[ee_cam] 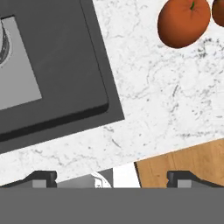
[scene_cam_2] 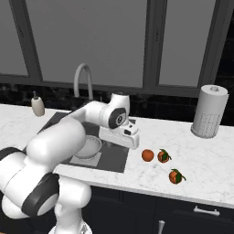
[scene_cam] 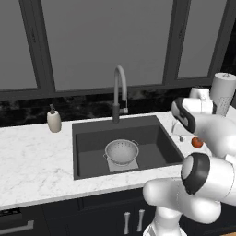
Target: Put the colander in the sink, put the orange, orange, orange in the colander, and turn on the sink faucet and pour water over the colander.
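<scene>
White arm links sat closest in the left base view, filling the 4–5 o'clock corner. Past them, the small shiny silver metal colander [scene_cam: 121, 151] already sat in the dark grey recessed sink [scene_cam: 87, 138], on the lighter floor patch, with the slim grey gooseneck faucet [scene_cam: 119, 92] at its 12 o'clock. One small round orange fruit [scene_cam: 197, 142] peeked out on the white marble counter [scene_cam: 37, 156] at the sink's 3 o'clock, just past the forearm. Judged: colander step done, fruit pick was next.

Right base view: arm bulk nearest again, at 8 o'clock. The hand hung over the sink's right rim. From it, the three oranges lay at 3–4 o'clock on the counter: nearest orange [scene_cam_2: 147, 155] just beside the hand, second orange [scene_cam_2: 163, 156] touching or nearly touching it, third orange [scene_cam_2: 175, 176] a bit apart toward the counter's front edge. White perforated paper-towel cylinder [scene_cam_2: 209, 111] stood well clear at 2 o'clock. Jaw state couldn't be read here.

Hand view: two-finger gripper [ee_cam: 112, 179] tips sat at the bottom edge, spread wide, nothing between them. The nearest orange was at 1 o'clock from the tips, well off the jaw centreline; the sink corner was at 12 o'clock. Round fruit, so no long axis to align to. Judged: the move needed a shift toward 1 o'clock to centre the fruit before descending.
</scene>
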You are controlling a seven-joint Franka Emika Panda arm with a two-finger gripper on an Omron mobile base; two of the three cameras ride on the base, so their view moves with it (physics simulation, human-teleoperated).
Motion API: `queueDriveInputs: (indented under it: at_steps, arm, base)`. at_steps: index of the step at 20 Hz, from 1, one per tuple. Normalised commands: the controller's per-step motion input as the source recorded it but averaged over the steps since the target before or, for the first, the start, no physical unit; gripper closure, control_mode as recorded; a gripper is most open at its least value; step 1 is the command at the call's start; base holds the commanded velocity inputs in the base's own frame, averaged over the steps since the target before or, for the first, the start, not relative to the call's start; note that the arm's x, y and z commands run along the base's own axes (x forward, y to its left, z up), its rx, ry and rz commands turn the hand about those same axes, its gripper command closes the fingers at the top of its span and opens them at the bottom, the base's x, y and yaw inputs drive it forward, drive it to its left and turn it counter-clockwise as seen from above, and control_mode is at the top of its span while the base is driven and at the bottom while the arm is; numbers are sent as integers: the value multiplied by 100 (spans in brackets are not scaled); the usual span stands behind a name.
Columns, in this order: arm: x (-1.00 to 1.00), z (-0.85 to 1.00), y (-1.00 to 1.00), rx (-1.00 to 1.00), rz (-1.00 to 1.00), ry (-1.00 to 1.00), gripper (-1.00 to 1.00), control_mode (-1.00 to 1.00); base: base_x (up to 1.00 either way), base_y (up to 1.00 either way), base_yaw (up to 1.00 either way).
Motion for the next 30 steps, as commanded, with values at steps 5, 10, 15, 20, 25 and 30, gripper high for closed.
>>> queueDriveInputs:
  at_steps: [5,10,15,20,25,30]
  arm:
    - [2,-8,-62,0,-23,5,-100,-100]
    - [21,-27,-46,0,-1,-6,-100,-100]
    - [33,-32,-20,0,0,-5,-100,-100]
    - [40,-33,-8,0,0,0,-100,-100]
    - [24,-32,-8,0,0,0,-100,-100]
    - [11,-28,-17,0,0,0,-100,-100]
  base:
    - [0,0,0]
    - [0,0,0]
    - [0,0,0]
    - [0,0,0]
    - [0,0,0]
    - [0,0,0]
